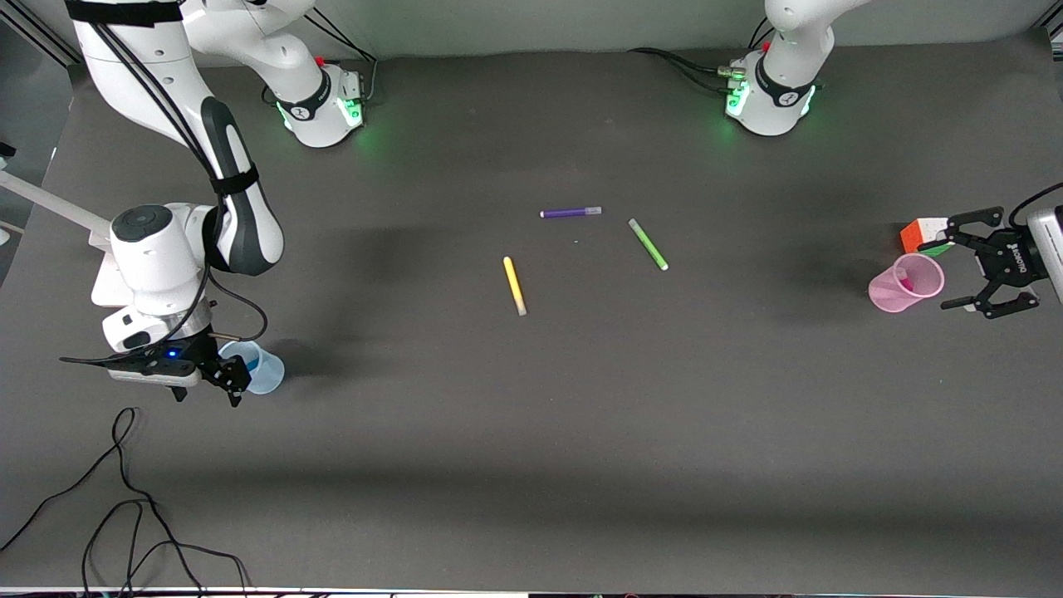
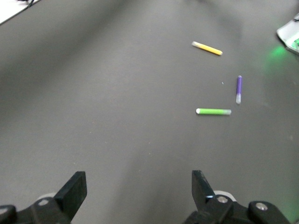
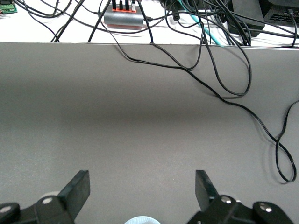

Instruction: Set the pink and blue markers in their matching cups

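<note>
The pale blue cup stands toward the right arm's end of the table, with the blue marker showing as a darker streak inside it. My right gripper is open and empty, just above and beside this cup. The cup's rim shows between my open right gripper's fingers. The pink cup stands toward the left arm's end, with the pink marker inside it. My left gripper is open and empty beside the pink cup. In the left wrist view it shows open; the pink cup is out of that view.
A purple marker, a green marker and a yellow marker lie mid-table. A colour cube sits next to the pink cup, farther from the camera. Black cables trail over the table's near corner at the right arm's end.
</note>
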Controlling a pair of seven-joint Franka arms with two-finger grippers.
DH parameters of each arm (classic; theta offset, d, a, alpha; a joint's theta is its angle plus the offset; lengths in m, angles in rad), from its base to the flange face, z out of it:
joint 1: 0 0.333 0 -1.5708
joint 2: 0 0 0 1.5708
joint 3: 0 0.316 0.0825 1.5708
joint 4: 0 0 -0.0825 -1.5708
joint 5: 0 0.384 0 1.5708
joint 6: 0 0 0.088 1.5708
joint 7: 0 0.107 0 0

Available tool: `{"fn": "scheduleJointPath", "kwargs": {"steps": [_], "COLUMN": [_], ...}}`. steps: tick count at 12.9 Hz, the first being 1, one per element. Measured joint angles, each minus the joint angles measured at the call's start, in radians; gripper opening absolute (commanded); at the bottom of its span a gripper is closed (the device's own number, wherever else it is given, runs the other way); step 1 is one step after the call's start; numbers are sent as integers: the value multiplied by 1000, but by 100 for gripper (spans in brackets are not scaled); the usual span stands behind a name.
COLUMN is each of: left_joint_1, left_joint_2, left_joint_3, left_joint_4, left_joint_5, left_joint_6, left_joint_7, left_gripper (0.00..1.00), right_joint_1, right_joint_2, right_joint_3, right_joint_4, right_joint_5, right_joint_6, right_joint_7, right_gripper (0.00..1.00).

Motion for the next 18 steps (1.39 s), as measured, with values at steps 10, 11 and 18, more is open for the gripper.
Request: {"fn": "scheduleJointPath", "kwargs": {"steps": [10, 11, 18], "left_joint_1": [-382, -433, -598], "left_joint_2": [-28, -28, -17], "left_joint_3": [-9, -12, -13], "left_joint_4": [347, 366, 404], "left_joint_5": [455, 507, 662], "left_joint_6": [-149, -179, -347], "left_joint_7": [-1075, -1166, -1479], "left_gripper": [100, 100, 100], "right_joint_1": [-7, -7, -8], "right_joint_2": [-212, -214, -342], "right_joint_3": [-78, -79, -81], "right_joint_4": [455, 495, 563], "right_joint_5": [1, 1, -33], "right_joint_6": [-1176, -1255, -1580], "right_joint_7": [-3, -3, -3], "right_gripper": [100, 100, 100]}}
